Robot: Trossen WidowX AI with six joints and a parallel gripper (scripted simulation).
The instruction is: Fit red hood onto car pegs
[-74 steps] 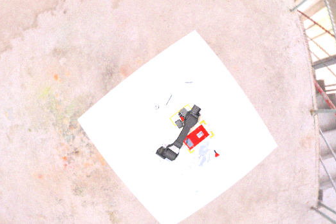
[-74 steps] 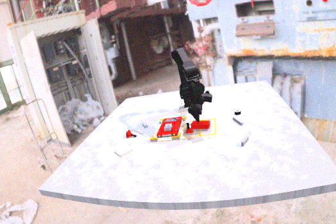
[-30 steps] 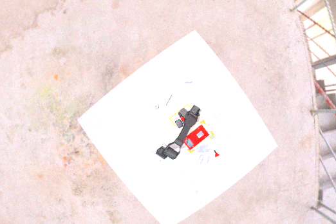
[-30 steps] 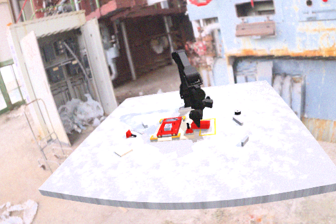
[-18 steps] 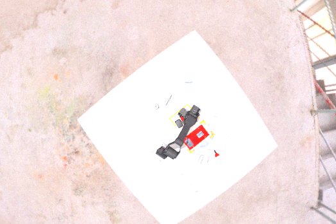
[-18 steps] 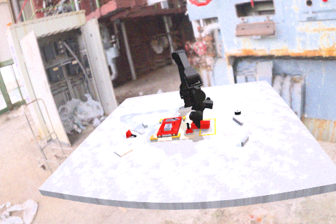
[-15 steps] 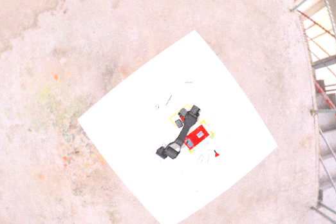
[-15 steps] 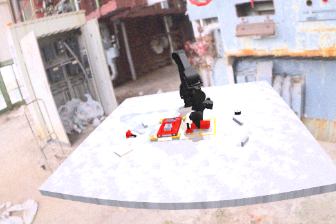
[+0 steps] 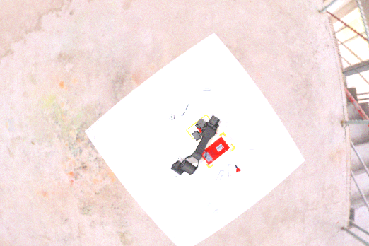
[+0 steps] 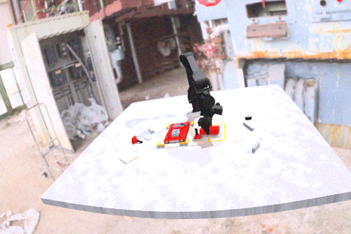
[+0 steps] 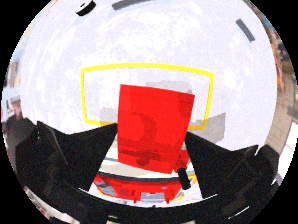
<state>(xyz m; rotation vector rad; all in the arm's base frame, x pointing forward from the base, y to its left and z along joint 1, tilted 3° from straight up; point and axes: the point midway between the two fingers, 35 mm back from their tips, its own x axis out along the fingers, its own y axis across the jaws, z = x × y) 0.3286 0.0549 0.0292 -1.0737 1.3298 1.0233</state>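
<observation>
The red hood (image 11: 154, 129) (image 10: 214, 129) (image 9: 200, 129) lies flat on the table partly inside a yellow marked rectangle (image 11: 147, 67) (image 10: 224, 133). My gripper (image 11: 152, 131) (image 10: 205, 130) (image 9: 199, 126) is open and low over the hood, with a dark finger on either side of it. The fingers do not grip it. The red car chassis (image 9: 215, 149) (image 10: 177, 132) with its grey engine block sits in the jig with yellow corner marks (image 9: 223, 134) (image 10: 161, 144), just beside the hood. Part of the chassis shows at the bottom of the wrist view (image 11: 133, 188). The pegs are too small to make out.
A small red piece (image 9: 237, 170) (image 10: 134, 140) lies beyond the chassis. Two grey bars (image 10: 248, 126) (image 10: 255, 146) and a small black cap (image 10: 248, 118) lie to the right of the hood. A flat light strip (image 10: 129, 159) lies near the front left.
</observation>
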